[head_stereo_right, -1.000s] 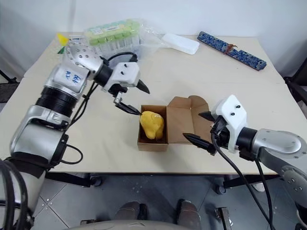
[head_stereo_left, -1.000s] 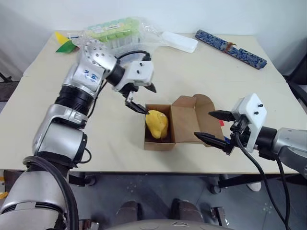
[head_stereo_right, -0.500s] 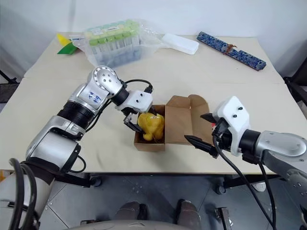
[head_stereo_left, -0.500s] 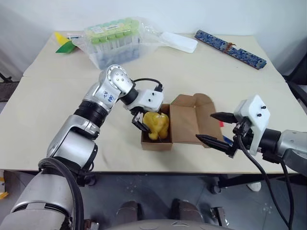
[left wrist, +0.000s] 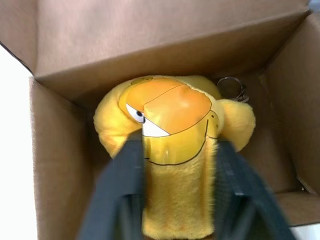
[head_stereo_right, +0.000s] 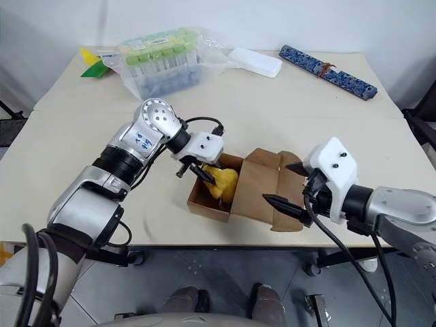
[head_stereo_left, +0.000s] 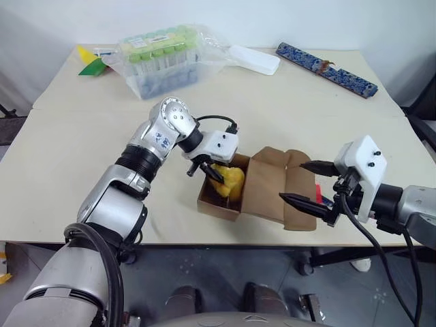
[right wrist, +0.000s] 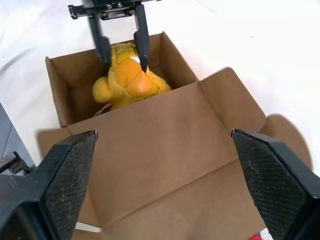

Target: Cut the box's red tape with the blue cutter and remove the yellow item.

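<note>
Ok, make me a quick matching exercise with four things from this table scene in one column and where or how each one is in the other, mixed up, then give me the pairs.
Things:
1. yellow toy
2. left gripper
3. right gripper
4. bag of green-capped tubes

Places or states:
A. at the far side of the table
B. open, held near the box's folded-out flap
C. inside the open box
D. closed around the yellow toy

Pairs: 1-C, 2-D, 3-B, 4-A
</note>
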`<state>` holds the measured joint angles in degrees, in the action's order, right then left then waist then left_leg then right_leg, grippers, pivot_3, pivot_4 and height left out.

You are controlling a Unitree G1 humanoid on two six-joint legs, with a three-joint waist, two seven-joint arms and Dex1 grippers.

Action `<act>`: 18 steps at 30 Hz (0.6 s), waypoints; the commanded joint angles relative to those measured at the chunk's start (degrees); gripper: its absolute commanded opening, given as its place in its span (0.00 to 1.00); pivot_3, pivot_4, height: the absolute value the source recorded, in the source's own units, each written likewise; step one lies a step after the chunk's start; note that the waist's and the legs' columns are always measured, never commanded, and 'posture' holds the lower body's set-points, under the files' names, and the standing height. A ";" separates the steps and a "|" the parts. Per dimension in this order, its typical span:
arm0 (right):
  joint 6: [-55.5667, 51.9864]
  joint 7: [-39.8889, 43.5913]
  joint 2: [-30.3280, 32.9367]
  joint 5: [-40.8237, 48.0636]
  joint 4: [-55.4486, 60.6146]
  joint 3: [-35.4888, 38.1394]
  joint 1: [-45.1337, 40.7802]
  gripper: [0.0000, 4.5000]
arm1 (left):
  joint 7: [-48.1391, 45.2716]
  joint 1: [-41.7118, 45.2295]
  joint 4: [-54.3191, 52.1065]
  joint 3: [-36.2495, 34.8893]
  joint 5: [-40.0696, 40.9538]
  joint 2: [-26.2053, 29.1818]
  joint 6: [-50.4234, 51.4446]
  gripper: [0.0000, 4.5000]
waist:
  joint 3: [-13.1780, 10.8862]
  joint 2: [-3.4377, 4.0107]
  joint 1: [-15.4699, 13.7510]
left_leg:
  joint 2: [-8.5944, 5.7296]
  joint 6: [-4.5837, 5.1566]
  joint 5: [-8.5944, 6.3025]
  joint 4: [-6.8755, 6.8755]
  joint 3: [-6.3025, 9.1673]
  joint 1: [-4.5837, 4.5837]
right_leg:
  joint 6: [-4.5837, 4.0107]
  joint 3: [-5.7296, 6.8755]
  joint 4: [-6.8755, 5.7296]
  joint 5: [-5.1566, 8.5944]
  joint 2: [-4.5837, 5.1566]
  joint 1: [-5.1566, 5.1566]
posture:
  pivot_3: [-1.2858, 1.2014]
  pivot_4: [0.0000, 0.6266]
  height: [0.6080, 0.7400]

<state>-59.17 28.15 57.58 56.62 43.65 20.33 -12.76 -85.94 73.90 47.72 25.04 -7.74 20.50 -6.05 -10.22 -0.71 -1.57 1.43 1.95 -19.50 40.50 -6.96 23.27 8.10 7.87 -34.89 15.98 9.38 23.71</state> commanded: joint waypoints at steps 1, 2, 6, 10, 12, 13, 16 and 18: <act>0.70 1.18 1.78 0.50 0.17 1.81 -1.08 1.00 | -0.57 4.56 -1.23 -4.02 3.20 -0.63 2.25 0.07 | 0.00 0.00 0.01 | 0.00 0.00 0.00 0.01 0.00 0.00 | 0.00 0.00 -0.01 0.00 0.00 0.00 | 0.52 0.24 1.00; 0.79 1.50 2.18 0.49 -0.17 1.60 -1.53 1.00 | -0.05 5.35 -1.36 -5.23 3.98 -0.53 3.40 0.03 | 0.00 0.00 0.02 | 0.00 0.00 0.00 0.01 0.00 0.00 | 0.00 0.00 0.00 0.00 0.00 0.00 | 0.52 0.24 1.00; 1.32 3.08 3.27 -0.05 -1.77 1.05 -2.79 1.00 | 1.70 7.00 -2.05 -8.57 5.80 -0.28 7.24 0.01 | 0.00 0.00 0.13 | 0.01 0.01 -0.01 0.01 0.00 -0.03 | 0.00 -0.01 -0.03 0.00 0.00 0.00 | 0.52 0.24 1.00; 3.64 7.01 4.79 -2.52 -5.85 -2.17 -7.18 1.00 | 7.07 6.58 -6.60 -13.62 7.93 2.03 14.69 0.01 | -0.01 0.00 0.24 | 0.01 0.01 -0.01 0.03 0.00 -0.02 | 0.00 -0.04 -0.02 0.00 0.00 0.01 | 0.52 0.24 1.00; 6.09 9.63 4.18 -4.36 -9.19 -5.46 -12.02 1.00 | 12.67 4.76 -10.86 -17.32 8.26 5.27 20.90 0.01 | -0.01 0.00 0.58 | 0.02 0.01 -0.01 0.04 0.05 -0.03 | 0.00 -0.10 -0.05 0.00 0.00 0.04 | 0.52 0.24 1.00; 7.29 11.11 3.99 -5.37 -10.84 -6.54 -13.52 1.00 | 14.77 3.99 -12.57 -18.25 8.22 6.17 23.15 0.01 | -0.01 0.03 0.78 | 0.06 0.01 -0.01 0.03 0.08 -0.05 | 0.00 -0.13 -0.07 0.00 -0.01 0.06 | 0.52 0.24 1.00; 11.15 16.03 2.56 -8.04 -16.56 -9.97 -18.24 1.00 | 21.96 -0.48 -18.02 -19.84 6.26 9.70 29.91 0.01 | -0.01 0.03 1.08 | 0.06 0.00 -0.01 0.00 0.11 -0.12 | 0.00 -0.14 -0.21 0.00 -0.01 0.08 | 0.52 0.24 1.00; 13.89 19.59 0.86 -10.58 -21.27 -13.70 -22.78 1.00 | 28.01 -5.37 -22.17 -21.62 4.31 13.26 36.42 0.01 | -0.01 0.04 1.47 | 0.05 0.00 -0.01 0.00 0.08 -0.14 | 0.01 -0.16 -0.21 0.00 -0.01 0.07 | 0.52 0.24 1.00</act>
<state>-48.36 44.75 58.86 47.97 24.77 7.65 -33.39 -62.68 70.36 28.97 5.29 -1.80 31.83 25.63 -10.23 -0.68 -0.10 1.48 1.95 -19.50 40.51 -6.88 23.13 8.11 7.69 -35.11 15.98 9.37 23.78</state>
